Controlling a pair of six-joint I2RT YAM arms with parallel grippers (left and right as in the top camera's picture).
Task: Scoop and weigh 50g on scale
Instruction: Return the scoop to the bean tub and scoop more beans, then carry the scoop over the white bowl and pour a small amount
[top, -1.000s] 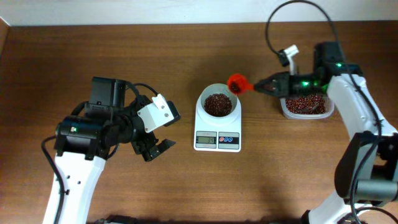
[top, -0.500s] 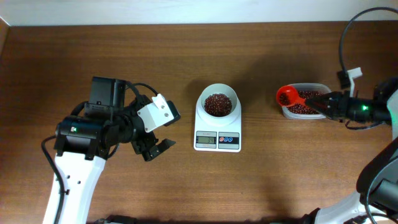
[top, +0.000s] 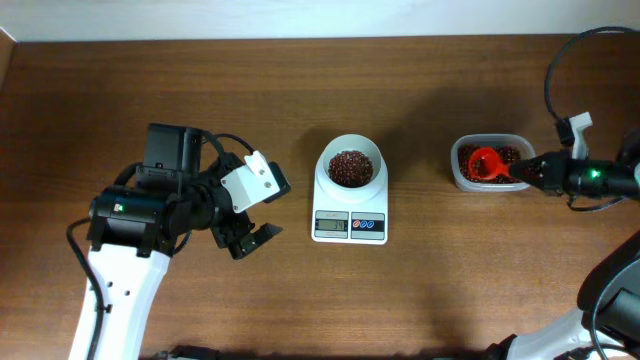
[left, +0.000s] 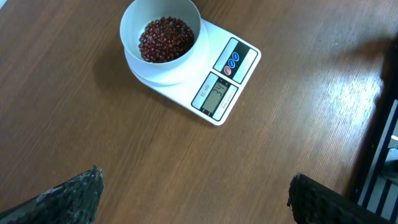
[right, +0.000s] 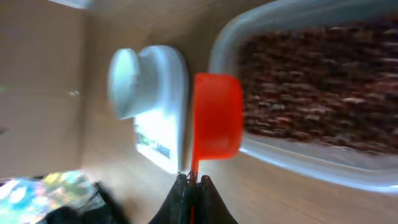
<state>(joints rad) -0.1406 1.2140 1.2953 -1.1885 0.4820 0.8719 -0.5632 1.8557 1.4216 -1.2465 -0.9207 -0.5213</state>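
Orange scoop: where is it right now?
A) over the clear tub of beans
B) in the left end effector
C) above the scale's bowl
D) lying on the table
A: the orange scoop, gripped by the right end effector, hangs over the clear tub, well apart from the scale.
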